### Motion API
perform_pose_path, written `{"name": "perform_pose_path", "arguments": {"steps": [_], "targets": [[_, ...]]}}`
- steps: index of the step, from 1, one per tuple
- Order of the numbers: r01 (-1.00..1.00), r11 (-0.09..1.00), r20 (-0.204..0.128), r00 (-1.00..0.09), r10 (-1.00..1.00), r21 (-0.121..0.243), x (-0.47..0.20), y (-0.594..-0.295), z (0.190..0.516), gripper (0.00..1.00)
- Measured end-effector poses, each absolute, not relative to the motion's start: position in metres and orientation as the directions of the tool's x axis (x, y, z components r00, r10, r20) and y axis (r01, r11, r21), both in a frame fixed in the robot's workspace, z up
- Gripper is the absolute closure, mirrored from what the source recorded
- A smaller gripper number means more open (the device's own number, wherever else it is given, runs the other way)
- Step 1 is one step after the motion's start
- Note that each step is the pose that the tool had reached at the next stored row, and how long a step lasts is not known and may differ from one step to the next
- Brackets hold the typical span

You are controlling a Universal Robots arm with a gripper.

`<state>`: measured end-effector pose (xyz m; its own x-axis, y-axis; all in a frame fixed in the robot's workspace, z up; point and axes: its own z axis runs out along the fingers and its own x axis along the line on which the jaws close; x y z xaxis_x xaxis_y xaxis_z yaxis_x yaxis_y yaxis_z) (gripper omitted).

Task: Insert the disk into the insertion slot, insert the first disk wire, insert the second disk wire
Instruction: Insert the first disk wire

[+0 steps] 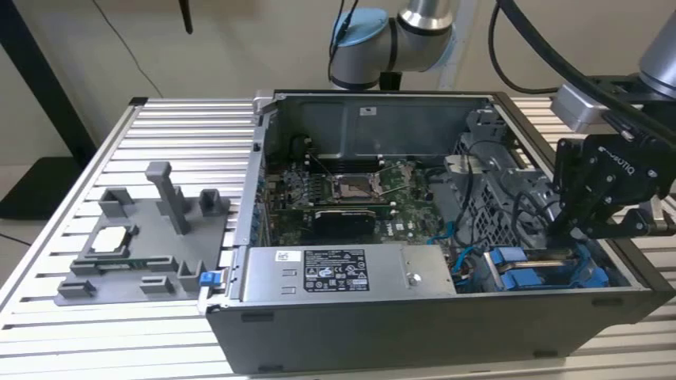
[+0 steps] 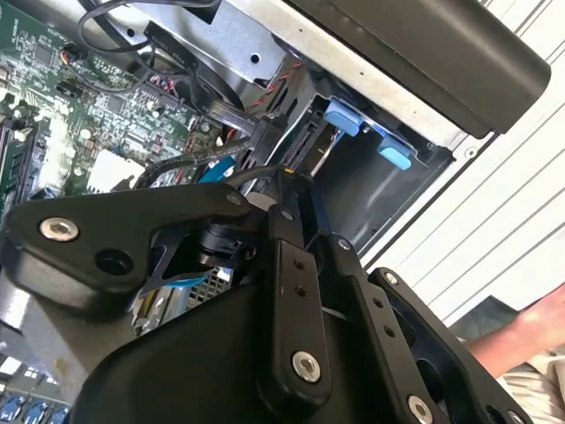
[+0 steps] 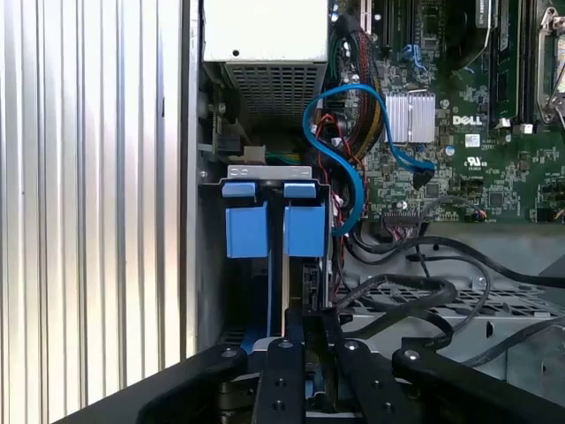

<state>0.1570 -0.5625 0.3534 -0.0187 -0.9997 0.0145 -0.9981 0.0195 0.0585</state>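
Note:
The disk's bright blue carrier (image 3: 305, 231) stands edge-on inside the insertion slot (image 3: 209, 265), the grey metal bay at the case's near corner on the exterior view's right (image 1: 549, 273). My black gripper (image 1: 567, 236) reaches down into that bay. In both wrist views its fingers (image 3: 282, 362) lie close together, pinched on a black disk wire connector (image 2: 265, 140) right at the disk's connector edge (image 2: 306, 137). The black wire (image 2: 190, 168) trails back toward the board. Two blue tabs (image 2: 346, 116) mark the slot's mouth.
A light blue cable (image 3: 340, 146) and black wire bundles (image 3: 415, 296) loop beside the bay. The green board (image 1: 349, 190), a grey metal box with a sticker (image 1: 349, 273) and a grey fixture (image 1: 142, 237) on the slatted table lie toward the exterior view's left. A person's hand (image 2: 530, 336) is nearby.

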Motion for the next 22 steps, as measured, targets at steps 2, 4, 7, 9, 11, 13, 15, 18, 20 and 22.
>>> {"name": "perform_pose_path", "arguments": {"steps": [2,4,7,9,11,13,15,18,20,22], "targets": [[-0.998,0.020,0.015,-0.019,-1.000,0.059,0.1570,-0.5626,0.3527,1.00],[-0.998,0.020,0.015,-0.019,-1.000,0.059,0.1570,-0.5626,0.3520,1.00],[-0.998,0.020,0.015,-0.019,-1.000,0.059,0.1570,-0.5627,0.3509,1.00],[-0.998,0.020,0.015,-0.019,-1.000,0.059,0.1570,-0.5627,0.3502,1.00],[-0.998,0.020,0.016,-0.019,-1.000,0.059,0.1570,-0.5627,0.3496,1.00],[-0.998,0.020,0.016,-0.019,-1.000,0.059,0.1570,-0.5627,0.3489,1.00],[-0.998,0.020,0.016,-0.019,-1.000,0.059,0.1570,-0.5628,0.3483,1.00],[-0.998,0.020,0.016,-0.019,-1.000,0.058,0.1570,-0.5628,0.3473,1.00],[-0.998,0.020,0.016,-0.019,-1.000,0.059,0.1570,-0.5628,0.3471,1.00],[-0.998,0.020,0.016,-0.019,-1.000,0.059,0.1570,-0.5628,0.3470,1.00]]}}
